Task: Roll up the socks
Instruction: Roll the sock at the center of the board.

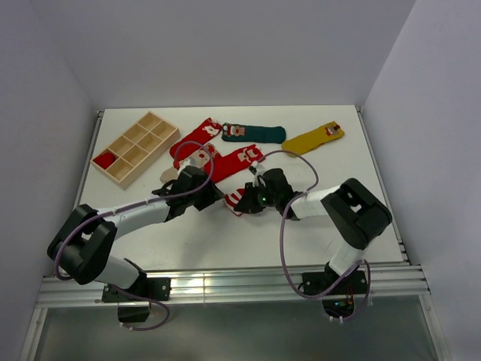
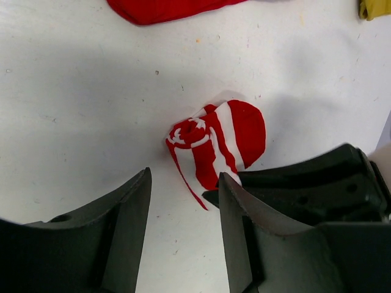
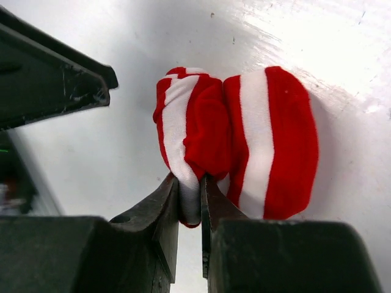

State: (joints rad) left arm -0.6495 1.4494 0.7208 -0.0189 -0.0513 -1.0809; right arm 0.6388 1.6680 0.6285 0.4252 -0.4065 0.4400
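A red-and-white striped sock (image 1: 237, 200) (image 2: 219, 141) (image 3: 256, 131) lies bunched into a loose roll on the white table between my two grippers. My right gripper (image 1: 254, 201) (image 3: 190, 186) is shut on a fold of its near edge. The left gripper (image 1: 215, 197) (image 2: 184, 183) stands open just short of the roll, with mostly bare table between its fingers. Two red socks (image 1: 197, 139) (image 1: 239, 160), a dark green sock (image 1: 255, 133) and a mustard yellow sock (image 1: 314, 138) lie flat further back. A beige sock (image 1: 171, 174) shows partly behind my left arm.
A wooden tray (image 1: 135, 147) with several compartments stands at the back left, with something red in its nearest corner cell (image 1: 105, 159). In the left wrist view, the right gripper's black fingers (image 2: 305, 183) sit close beside my left gripper's right finger.
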